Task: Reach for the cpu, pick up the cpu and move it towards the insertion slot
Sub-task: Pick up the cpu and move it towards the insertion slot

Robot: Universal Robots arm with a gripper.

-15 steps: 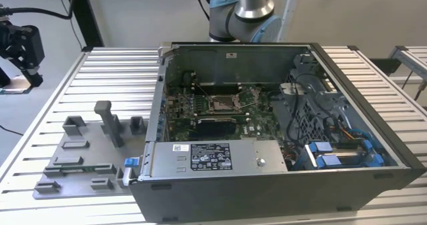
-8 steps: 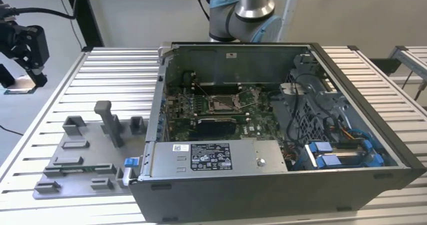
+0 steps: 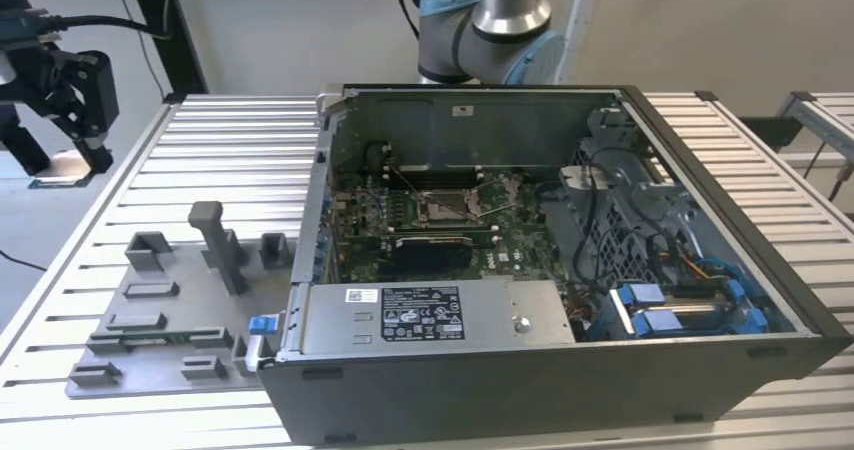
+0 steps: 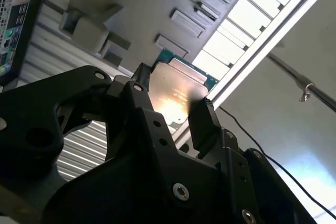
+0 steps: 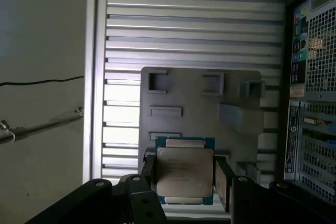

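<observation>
Cpu (image 5: 185, 171) pick looks done. Table (image 3: 240, 140) carries computer case (image 3: 534, 390); gripper (image 5: 186, 183) sits off table's edge on the exterior view's left, clamped on cpu; insertion slot (image 3: 441, 205) inside case looks vacant, well apart. Transfer to slot not yet done.

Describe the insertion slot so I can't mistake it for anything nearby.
Find the open computer case on the slatted table; its floor is a green motherboard. Near the board's middle sits the insertion slot, a square with a shiny metal frame and brownish centre, unlike the plain black rectangular recess beside it.
</observation>
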